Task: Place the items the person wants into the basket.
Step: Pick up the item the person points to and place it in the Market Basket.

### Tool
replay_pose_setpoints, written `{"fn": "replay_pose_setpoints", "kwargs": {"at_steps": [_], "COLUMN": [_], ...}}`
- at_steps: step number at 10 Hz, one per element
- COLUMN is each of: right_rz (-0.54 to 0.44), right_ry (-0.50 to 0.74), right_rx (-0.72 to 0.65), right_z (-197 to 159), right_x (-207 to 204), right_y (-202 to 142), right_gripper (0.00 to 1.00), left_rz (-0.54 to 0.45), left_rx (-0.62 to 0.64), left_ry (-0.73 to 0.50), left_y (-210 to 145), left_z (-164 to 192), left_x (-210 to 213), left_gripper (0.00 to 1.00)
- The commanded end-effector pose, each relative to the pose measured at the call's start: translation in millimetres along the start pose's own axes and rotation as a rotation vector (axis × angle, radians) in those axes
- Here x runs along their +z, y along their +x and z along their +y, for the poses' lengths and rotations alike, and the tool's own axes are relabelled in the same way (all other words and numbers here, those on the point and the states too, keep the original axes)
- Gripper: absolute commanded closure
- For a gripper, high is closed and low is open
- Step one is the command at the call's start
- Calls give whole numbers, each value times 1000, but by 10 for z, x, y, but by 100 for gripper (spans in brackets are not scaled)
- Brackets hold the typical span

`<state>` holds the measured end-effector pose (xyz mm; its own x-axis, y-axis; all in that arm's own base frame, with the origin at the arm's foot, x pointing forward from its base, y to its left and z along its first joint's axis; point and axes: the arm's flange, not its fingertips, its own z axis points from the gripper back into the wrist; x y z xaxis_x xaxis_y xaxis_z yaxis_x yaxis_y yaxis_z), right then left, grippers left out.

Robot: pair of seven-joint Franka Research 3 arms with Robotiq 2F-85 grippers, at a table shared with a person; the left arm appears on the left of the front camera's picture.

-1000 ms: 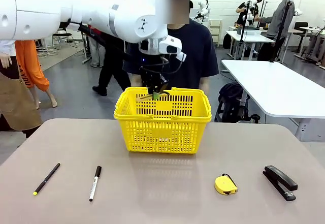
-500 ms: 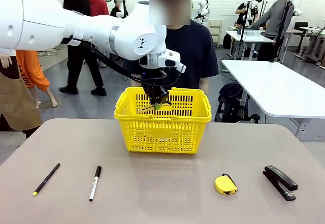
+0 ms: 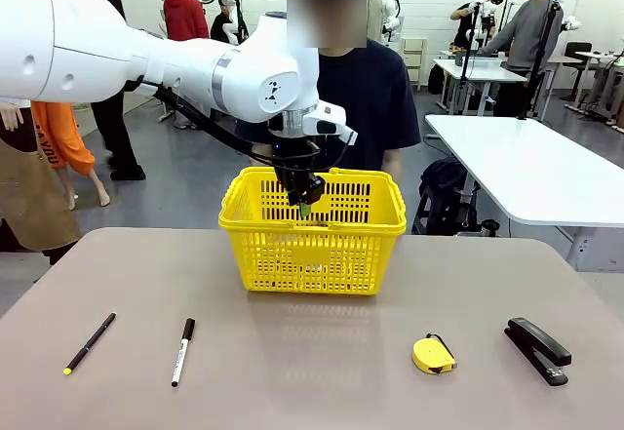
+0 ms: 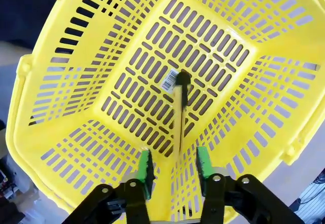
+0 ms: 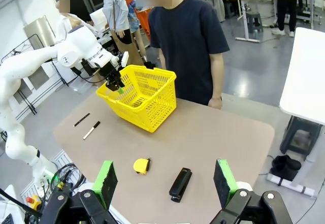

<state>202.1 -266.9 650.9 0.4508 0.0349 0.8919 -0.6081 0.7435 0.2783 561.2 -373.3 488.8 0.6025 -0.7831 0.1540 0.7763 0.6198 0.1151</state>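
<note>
My left gripper (image 3: 304, 202) hangs just inside the mouth of the yellow basket (image 3: 312, 225), pointing down, with its jaws open. In the left wrist view the yellow-and-black box cutter (image 4: 180, 115) is blurred and free of the green pads (image 4: 146, 167), over the basket's slotted floor (image 4: 213, 51). The thin black pen (image 3: 90, 342) and the black-capped marker (image 3: 183, 350) lie at the table's front left. The person (image 3: 361, 98) stands behind the basket. My right gripper (image 5: 165, 181) is open and empty, high above the table's near right side.
A round yellow tape measure (image 3: 433, 355) and a black stapler (image 3: 537, 349) lie at the front right of the table. A white table (image 3: 526, 172) stands beyond on the right. Other people move about in the background.
My left gripper sank a little into the basket's mouth and its jaws opened. The box cutter it held has left the fingers.
</note>
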Motion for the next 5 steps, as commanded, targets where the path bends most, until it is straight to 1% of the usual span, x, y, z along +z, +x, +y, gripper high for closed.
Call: {"fn": "replay_pose_setpoints", "kwargs": {"at_steps": [1,5], "right_rz": [-16,-16], "right_ry": [12,12], "right_rx": [15,15], "right_z": [-4,-4], "right_x": [-11,-11], "right_y": [22,22], "right_gripper": [0,0], "left_rz": [-10,1], "left_rx": [-23,-20], "left_ry": [-3,-4], "left_y": [-61,-43], "left_z": [52,60], "left_x": [13,10], "left_gripper": [0,0]}}
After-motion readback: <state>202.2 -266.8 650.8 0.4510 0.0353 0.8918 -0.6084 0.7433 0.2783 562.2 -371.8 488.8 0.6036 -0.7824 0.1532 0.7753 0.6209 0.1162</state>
